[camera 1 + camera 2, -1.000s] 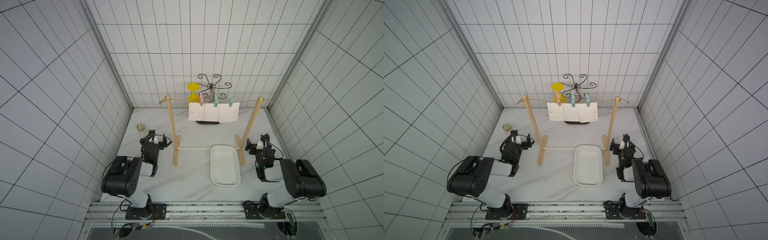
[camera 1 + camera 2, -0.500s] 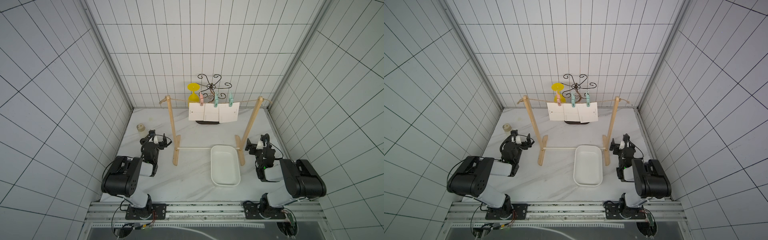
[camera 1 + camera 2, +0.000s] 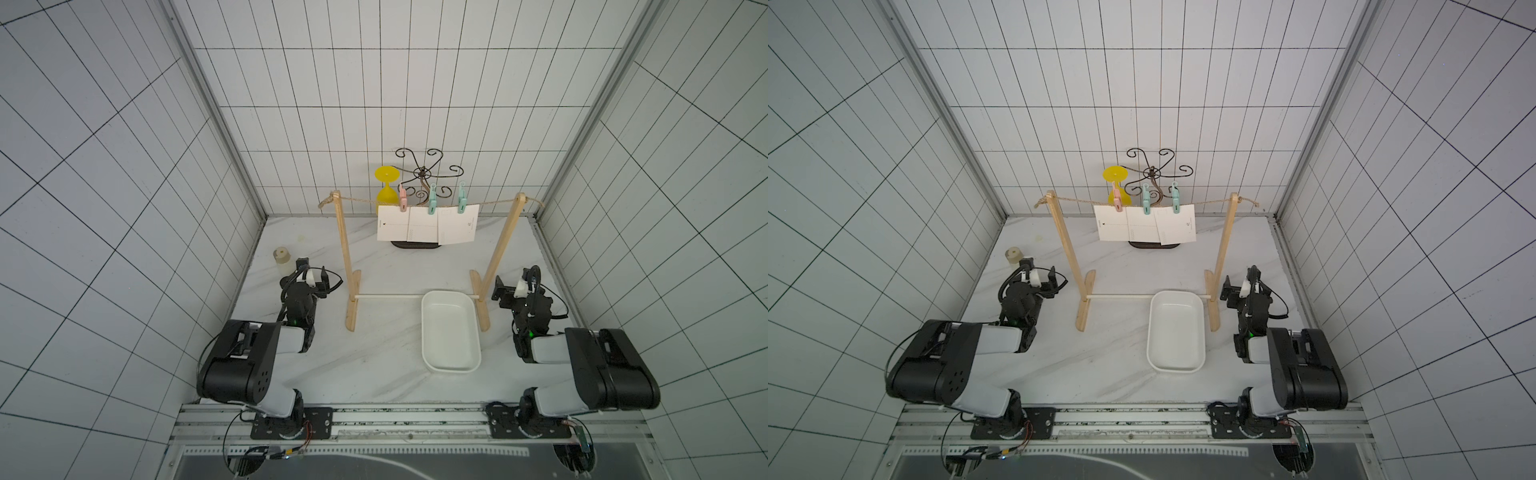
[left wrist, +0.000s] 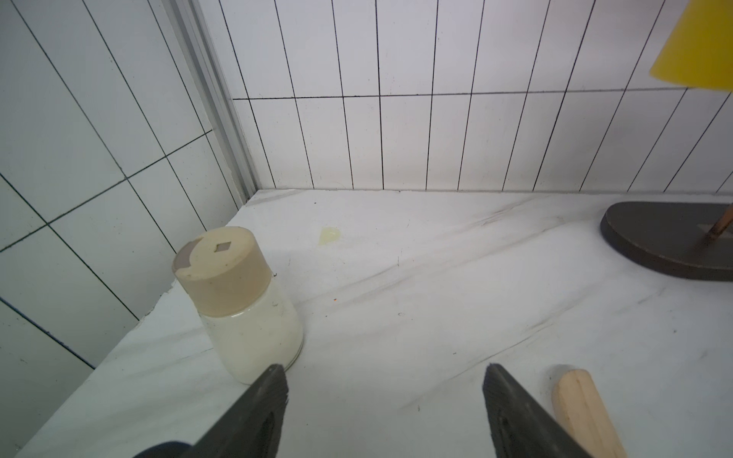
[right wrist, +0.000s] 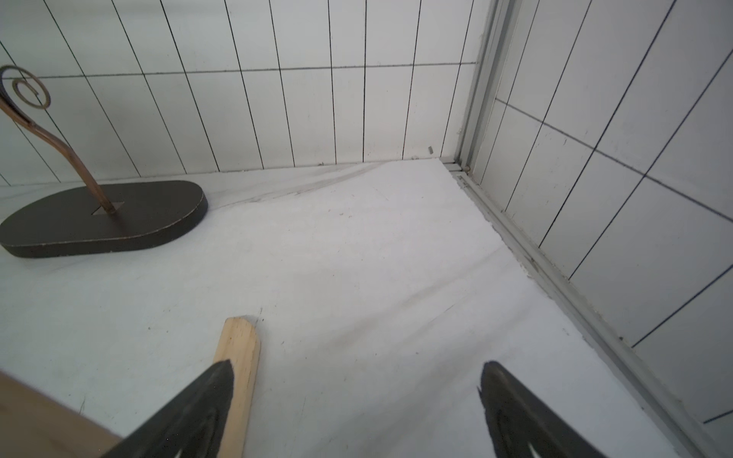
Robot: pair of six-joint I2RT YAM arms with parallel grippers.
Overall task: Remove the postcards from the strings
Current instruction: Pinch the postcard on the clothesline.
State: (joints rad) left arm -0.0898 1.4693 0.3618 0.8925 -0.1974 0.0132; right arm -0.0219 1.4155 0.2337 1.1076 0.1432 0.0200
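Note:
Three white postcards (image 3: 427,225) (image 3: 1144,225) hang side by side from the tan strings (image 3: 360,202) (image 3: 1080,200) between two wooden posts. A pink peg (image 3: 402,200) and two teal pegs (image 3: 432,201) hold them. My left gripper (image 3: 312,272) (image 3: 1039,269) (image 4: 384,370) is held above the table, left of the rack, open and empty. Right of the rack, the right gripper (image 3: 517,282) (image 3: 1239,282) (image 5: 357,365) is also held up, open and empty. Neither wrist view shows the cards or the twine.
A white tray (image 3: 451,332) lies on the table inside the right post's foot (image 5: 238,353). A tan-capped bottle (image 4: 238,301) (image 3: 281,254) stands just beyond my left fingertip. A yellow goblet (image 3: 386,187) and a dark scrolled metal stand (image 5: 103,222) sit behind the rack.

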